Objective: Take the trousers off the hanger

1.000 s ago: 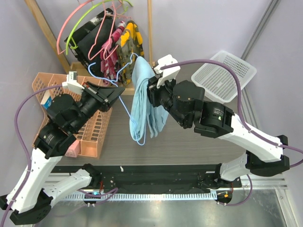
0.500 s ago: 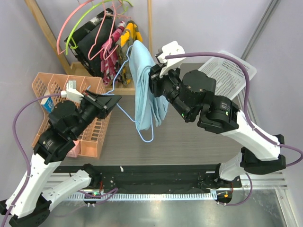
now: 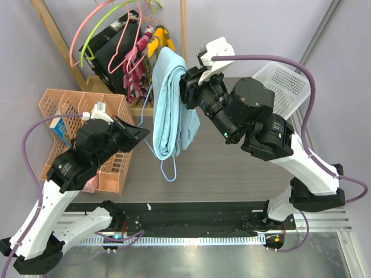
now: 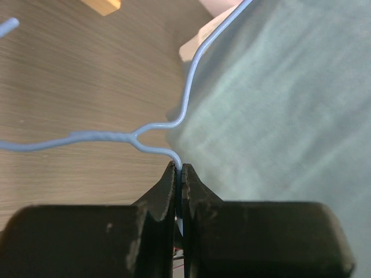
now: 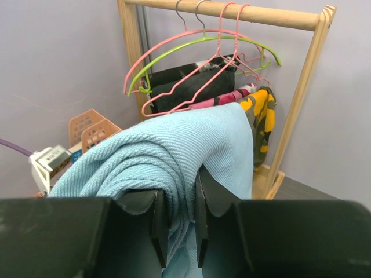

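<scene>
The sky-blue trousers [image 3: 169, 110] hang folded in the air above the table's middle. My right gripper [image 3: 186, 87] is shut on their top fold; the cloth bunches between the pads in the right wrist view [image 5: 174, 156]. The thin light-blue wire hanger [image 3: 165, 168] hangs under and behind the cloth, its lower loop showing below the hem. My left gripper [image 3: 141, 132] is shut on the hanger wire just below its twisted neck [image 4: 107, 138], with the trousers [image 4: 278, 104] right beside the jaws.
A wooden rack [image 3: 52, 29] at the back left holds pink [image 3: 93, 23] and lime-green hangers [image 3: 110, 20], a black garment [image 3: 113, 52] and a yellow-patterned one [image 3: 161, 43]. An orange basket [image 3: 110, 162] stands left. A white mesh basket [image 3: 284, 87] sits back right.
My right gripper has lifted the trousers higher. My left gripper has moved down with the hanger, whose loop now hangs further below the cloth.
</scene>
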Robot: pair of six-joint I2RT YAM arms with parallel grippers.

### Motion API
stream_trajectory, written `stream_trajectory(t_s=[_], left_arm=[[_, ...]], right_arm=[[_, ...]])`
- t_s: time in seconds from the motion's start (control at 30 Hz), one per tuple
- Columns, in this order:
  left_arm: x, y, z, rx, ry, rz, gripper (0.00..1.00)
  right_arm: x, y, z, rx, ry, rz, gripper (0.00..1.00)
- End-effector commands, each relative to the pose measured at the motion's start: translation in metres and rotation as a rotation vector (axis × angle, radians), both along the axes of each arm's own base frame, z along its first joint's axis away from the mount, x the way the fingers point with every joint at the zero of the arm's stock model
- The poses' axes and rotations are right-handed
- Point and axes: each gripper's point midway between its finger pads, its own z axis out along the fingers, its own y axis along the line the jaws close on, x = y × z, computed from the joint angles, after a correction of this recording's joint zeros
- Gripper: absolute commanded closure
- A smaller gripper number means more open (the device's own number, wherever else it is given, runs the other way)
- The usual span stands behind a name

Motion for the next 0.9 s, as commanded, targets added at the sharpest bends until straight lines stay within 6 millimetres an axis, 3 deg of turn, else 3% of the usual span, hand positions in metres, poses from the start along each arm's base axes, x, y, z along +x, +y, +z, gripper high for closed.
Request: stream_trajectory(t_s=[0.0,0.17,0.37,0.57,0.73,0.87], left_arm=[[-0.003,0.009,-0.003,0.069,-0.009,0.003,1.0],[-0.005,0.014,-0.008,0.089,-0.011,0.013,1.0],[-0.008,0.029,0.006,0.093,-0.069,0.063,1.0],[-0.011,0.037,-0.001,0.147,-0.054,0.069,1.0],[-0.013,0.032,0.007,0.115,-0.078,0.045,1.0],[-0.014,0.02,0.027,0.047,-0.144,-0.004,1.0]], right_arm=[[-0.027,-0.057,0.102,0.404,-0.11,0.061,0.99],[-0.03,-0.072,0.11,0.419,-0.121,0.049,0.99],[-0.028,-0.09,0.103,0.393,-0.115,-0.003,0.99],[-0.034,-0.114,0.12,0.467,-0.122,-0.011,0.99],[-0.04,-0.129,0.13,0.515,-0.132,-0.001,0.99],[-0.029,-0.143,0.113,0.443,-0.117,-0.118,0.99]])
